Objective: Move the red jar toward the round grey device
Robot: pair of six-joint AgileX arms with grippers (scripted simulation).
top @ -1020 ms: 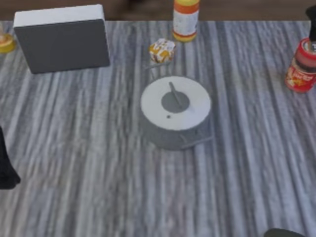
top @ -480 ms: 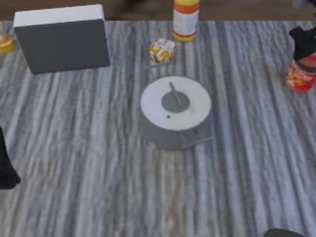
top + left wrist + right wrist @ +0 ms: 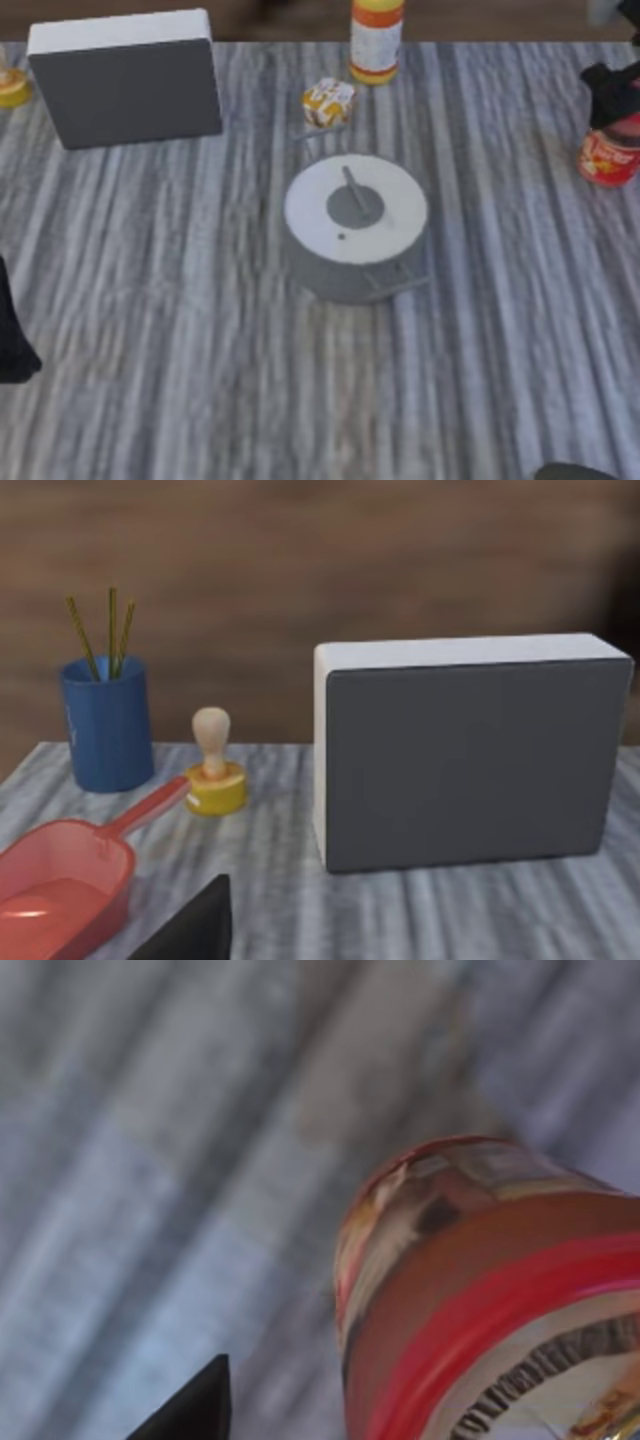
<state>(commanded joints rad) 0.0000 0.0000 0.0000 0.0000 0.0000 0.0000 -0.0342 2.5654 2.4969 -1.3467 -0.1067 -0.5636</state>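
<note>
The red jar stands at the table's far right edge, well to the right of the round grey device in the middle. My right gripper hangs directly over the jar and hides its lid from above. In the right wrist view the jar looms close, with one dark fingertip beside it and apart from it; the fingers stand open. My left gripper is parked at the left edge, open and holding nothing.
A grey rectangular box stands at the back left, with a yellow stamp, a blue cup and a red scoop near it. An orange-capped bottle and a small orange-white packet sit behind the device.
My right gripper has come in from the far right corner, moving left and down over the red jar, and now covers its lid. The jar and left arm have not moved.
</note>
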